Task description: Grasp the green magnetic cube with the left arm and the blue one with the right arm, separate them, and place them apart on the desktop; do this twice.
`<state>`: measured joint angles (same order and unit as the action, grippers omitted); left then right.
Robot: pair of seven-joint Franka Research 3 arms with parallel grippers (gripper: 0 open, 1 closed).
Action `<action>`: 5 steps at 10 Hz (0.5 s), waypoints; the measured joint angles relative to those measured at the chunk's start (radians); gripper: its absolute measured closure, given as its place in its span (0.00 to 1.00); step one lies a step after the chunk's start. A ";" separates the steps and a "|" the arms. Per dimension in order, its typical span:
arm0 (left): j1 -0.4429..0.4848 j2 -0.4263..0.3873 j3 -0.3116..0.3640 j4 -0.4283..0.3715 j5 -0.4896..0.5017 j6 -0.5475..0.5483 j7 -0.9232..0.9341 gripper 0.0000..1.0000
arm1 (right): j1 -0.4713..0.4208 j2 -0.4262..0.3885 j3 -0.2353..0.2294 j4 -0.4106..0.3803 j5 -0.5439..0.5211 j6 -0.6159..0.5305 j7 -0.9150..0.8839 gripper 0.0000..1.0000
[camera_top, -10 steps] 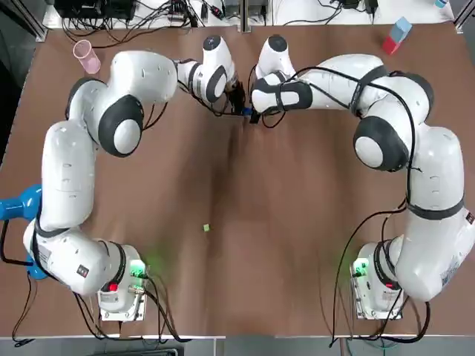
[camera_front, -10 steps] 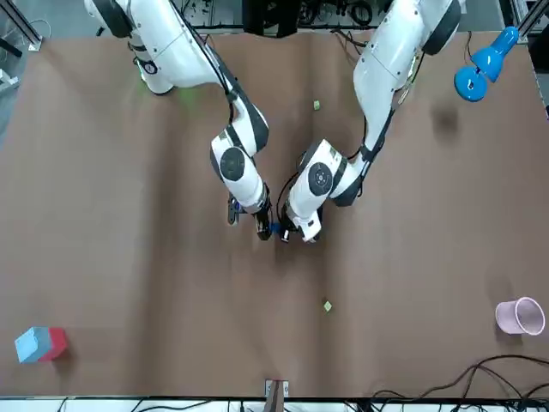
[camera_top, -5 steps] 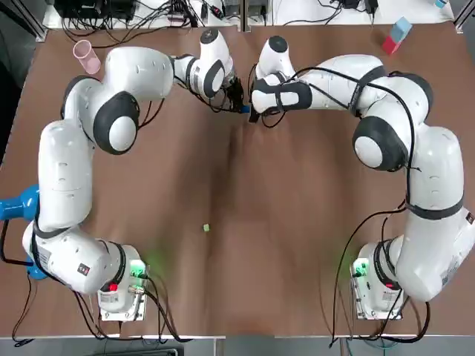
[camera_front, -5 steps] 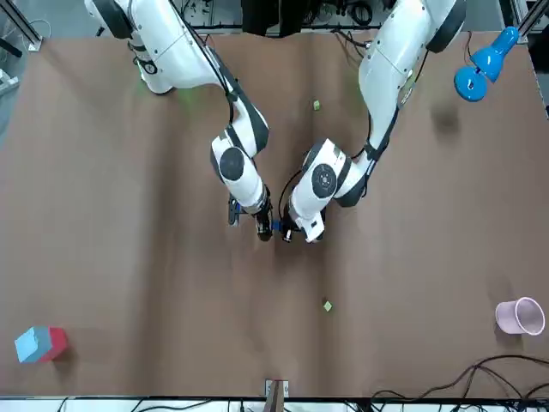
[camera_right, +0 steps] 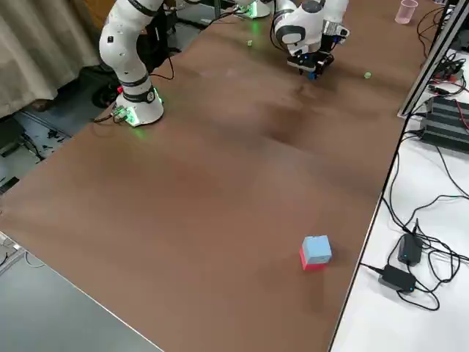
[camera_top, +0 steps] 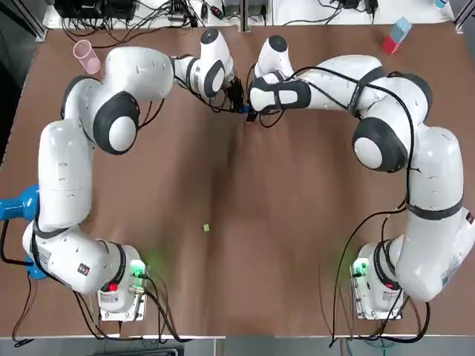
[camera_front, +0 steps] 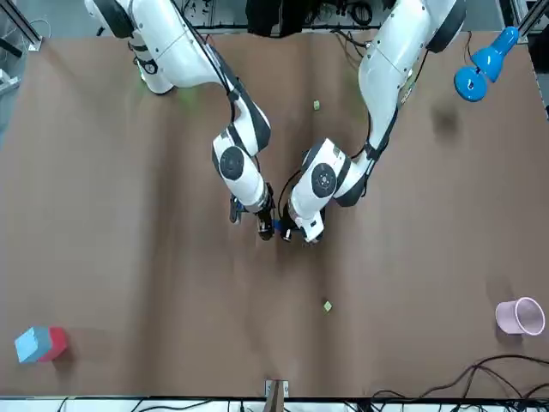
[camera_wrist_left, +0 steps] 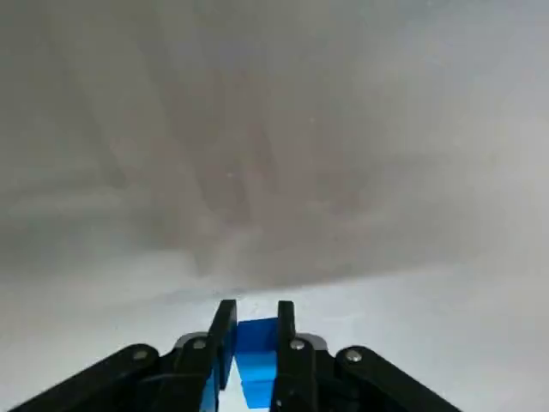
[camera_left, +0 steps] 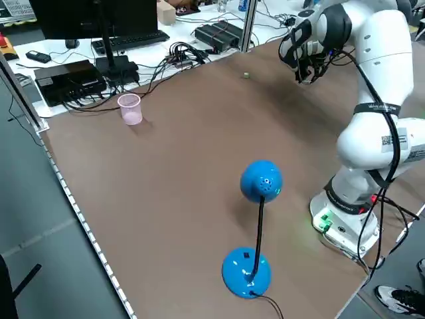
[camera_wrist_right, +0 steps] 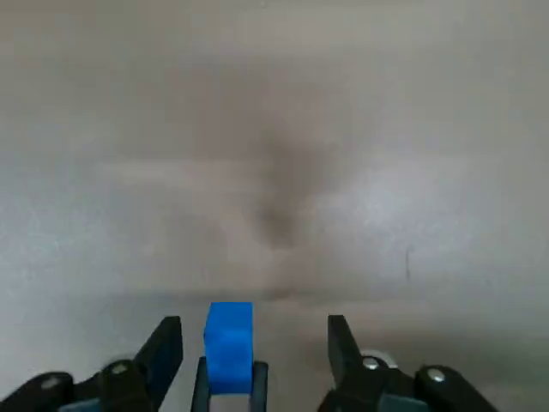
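A small blue cube [camera_top: 245, 110] hangs just above the far middle of the table, where both grippers meet. My left gripper [camera_wrist_left: 255, 330] is shut on this blue cube [camera_wrist_left: 256, 336]. In the right wrist view my right gripper [camera_wrist_right: 253, 343] is open, and the blue cube [camera_wrist_right: 229, 342] sits between its fingers, nearer one of them. One green cube [camera_top: 206, 228] lies alone on the near half of the table. A second green cube [camera_front: 327, 305] lies near the far edge, hidden under the left arm in the top view.
A pink cup [camera_top: 86, 56] stands at the far left corner. A red-and-blue block [camera_top: 395, 35] lies at the far right corner. A blue desk lamp [camera_left: 261, 181] stands at the left edge. Cables run along the far edge.
The left wrist has shifted slightly toward the far edge. Both grippers have stayed together at the blue cube.
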<state>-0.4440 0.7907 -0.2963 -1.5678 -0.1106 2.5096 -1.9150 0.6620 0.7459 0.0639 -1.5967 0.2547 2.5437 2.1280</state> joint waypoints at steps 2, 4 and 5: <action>0.000 0.000 0.000 0.000 0.000 0.000 0.000 0.77 | 0.000 0.002 0.000 0.001 0.000 0.004 0.000 0.30; 0.000 0.000 0.000 0.000 0.000 0.000 0.000 0.77 | 0.001 0.003 0.000 0.001 0.000 0.008 0.001 0.41; 0.000 0.000 0.000 -0.001 0.000 -0.003 0.000 0.77 | 0.001 0.005 -0.001 0.001 0.000 0.016 0.001 0.58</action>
<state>-0.4439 0.7906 -0.2967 -1.5684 -0.1106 2.5065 -1.9150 0.6627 0.7507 0.0631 -1.5954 0.2551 2.5598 2.1291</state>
